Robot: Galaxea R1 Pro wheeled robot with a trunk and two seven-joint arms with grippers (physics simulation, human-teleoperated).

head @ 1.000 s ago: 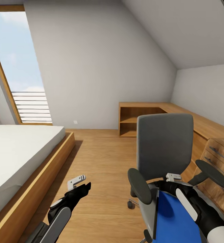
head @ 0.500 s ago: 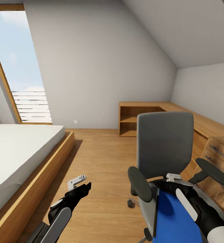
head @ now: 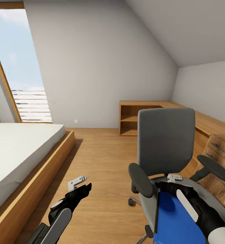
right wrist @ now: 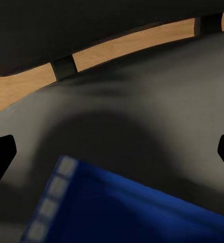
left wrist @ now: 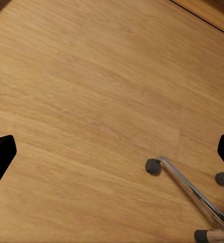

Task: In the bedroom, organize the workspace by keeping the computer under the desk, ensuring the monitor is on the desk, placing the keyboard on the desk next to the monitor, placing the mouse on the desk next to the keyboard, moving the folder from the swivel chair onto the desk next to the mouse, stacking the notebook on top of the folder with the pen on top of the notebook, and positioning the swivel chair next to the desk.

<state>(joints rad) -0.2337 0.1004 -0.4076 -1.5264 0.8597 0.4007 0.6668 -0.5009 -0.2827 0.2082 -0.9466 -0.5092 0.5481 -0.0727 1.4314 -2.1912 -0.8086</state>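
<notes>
The grey swivel chair (head: 166, 140) stands at the right, its tall back upright and its black armrests out to both sides. A bright-blue folder (head: 175, 220) lies flat on its seat. My right gripper (head: 160, 185) hovers open just over the back of the seat, and its wrist view looks down past the fingertips (right wrist: 1, 158) at the folder (right wrist: 132, 207) and the grey seat (right wrist: 142, 111). My left gripper (head: 86, 188) hangs open above the wood floor, left of the chair, over the chrome base and a castor (left wrist: 152, 166). Monitor, keyboard, mouse, computer, notebook and pen are out of view.
A bed (head: 20, 149) on a wooden frame stands at the left. A low light-wood cabinet (head: 139, 118) runs along the far wall and the desk down the right side, with drawers (head: 221, 152) close behind the chair. Open floor (head: 102, 159) lies between the bed and the chair.
The whole picture has shifted a little, so the camera moved; the chair looks slightly closer and taller. Both arms hold the same pose and both grippers stay open.
</notes>
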